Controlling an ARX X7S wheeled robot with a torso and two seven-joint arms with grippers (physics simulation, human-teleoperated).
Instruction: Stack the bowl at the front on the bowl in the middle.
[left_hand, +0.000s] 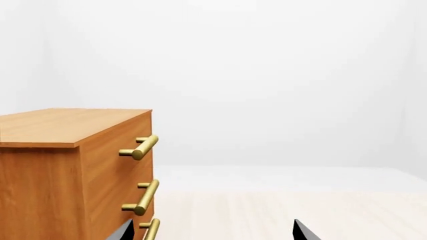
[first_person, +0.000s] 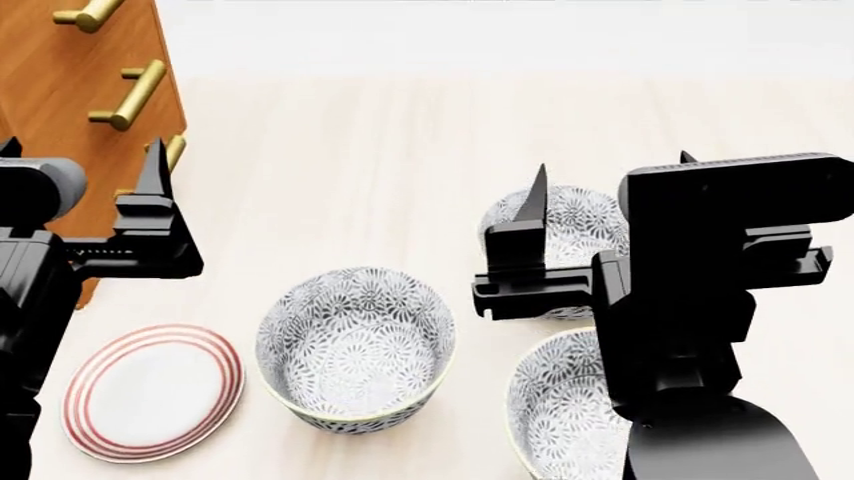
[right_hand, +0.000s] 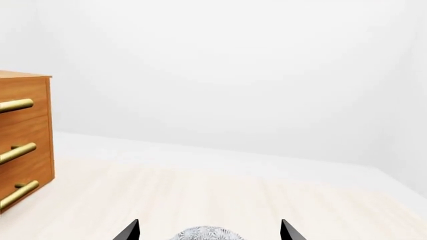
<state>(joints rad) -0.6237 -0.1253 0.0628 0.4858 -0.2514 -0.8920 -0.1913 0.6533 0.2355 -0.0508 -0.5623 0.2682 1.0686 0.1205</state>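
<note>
Three grey floral bowls stand on the pale floor in the head view. The front bowl (first_person: 554, 415) is nearest me at the lower right, half hidden by my right arm. The middle bowl (first_person: 354, 345) lies to its left, fully in sight. A back bowl (first_person: 583, 215) sits beyond them; its rim (right_hand: 207, 234) shows low in the right wrist view. My right gripper (first_person: 611, 175) (right_hand: 210, 229) hovers open above the back bowl, holding nothing. My left gripper (first_person: 83, 150) (left_hand: 213, 232) is open and empty beside the dresser.
A wooden dresser (first_person: 67, 110) (left_hand: 73, 170) with brass handles (left_hand: 141, 147) stands at the far left, close to my left gripper. A white plate with red rings (first_person: 154, 392) lies left of the middle bowl. Pale floor stretches beyond the bowls.
</note>
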